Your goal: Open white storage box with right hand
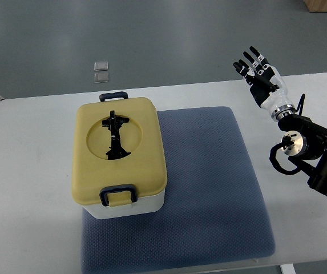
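Storage box [119, 158]: you see its yellow lid [117, 147] shut, contents hidden.
Right hand [261, 77]: fingers spread, empty, well right of the box.

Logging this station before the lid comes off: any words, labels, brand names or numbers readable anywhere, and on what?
None readable.
Storage box, yellow lid: no print visible.
Blue mat: plain.
Right hand: no markings legible.
Two small clear items on the floor: too small to tell.
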You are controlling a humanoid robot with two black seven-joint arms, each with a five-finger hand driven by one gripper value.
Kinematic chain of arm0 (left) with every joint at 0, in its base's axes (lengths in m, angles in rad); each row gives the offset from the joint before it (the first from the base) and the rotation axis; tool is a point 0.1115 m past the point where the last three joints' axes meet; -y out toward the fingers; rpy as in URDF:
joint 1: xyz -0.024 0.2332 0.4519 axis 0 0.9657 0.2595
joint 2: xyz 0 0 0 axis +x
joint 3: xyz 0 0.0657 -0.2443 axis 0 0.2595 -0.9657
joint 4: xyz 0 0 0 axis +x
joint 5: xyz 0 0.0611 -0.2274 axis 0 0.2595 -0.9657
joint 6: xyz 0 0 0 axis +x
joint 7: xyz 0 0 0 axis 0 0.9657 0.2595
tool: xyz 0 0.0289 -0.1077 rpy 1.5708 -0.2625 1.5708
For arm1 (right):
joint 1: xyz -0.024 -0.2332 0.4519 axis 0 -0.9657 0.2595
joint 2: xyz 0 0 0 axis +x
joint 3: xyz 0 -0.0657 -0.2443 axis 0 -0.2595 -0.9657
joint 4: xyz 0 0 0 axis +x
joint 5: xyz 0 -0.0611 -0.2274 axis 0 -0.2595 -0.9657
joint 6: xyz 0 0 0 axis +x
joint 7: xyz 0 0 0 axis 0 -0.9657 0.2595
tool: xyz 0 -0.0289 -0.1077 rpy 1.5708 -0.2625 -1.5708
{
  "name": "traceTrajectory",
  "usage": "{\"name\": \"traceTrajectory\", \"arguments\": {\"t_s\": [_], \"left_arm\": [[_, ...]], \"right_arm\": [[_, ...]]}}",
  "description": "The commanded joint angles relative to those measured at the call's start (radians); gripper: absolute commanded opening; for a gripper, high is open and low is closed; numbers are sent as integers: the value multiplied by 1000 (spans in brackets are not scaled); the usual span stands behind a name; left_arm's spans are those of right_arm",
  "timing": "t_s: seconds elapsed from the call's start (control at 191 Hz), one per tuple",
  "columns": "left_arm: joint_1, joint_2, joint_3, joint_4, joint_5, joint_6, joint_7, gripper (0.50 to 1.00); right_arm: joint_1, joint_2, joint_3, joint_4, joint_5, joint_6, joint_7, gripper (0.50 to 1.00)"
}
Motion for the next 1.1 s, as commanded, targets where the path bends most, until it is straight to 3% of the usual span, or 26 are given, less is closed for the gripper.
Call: {"name": "traceTrajectory", "arguments": {"t_s": [0.0, 1.097], "left_arm": [[1, 0, 1, 0, 0, 0, 0, 1000], [0, 0, -1, 3, 0, 0, 0, 1000]], "right_arm": [[1, 0, 1, 0, 0, 0, 0, 930], [9, -5, 0, -7, -2, 2, 0, 930]]}}
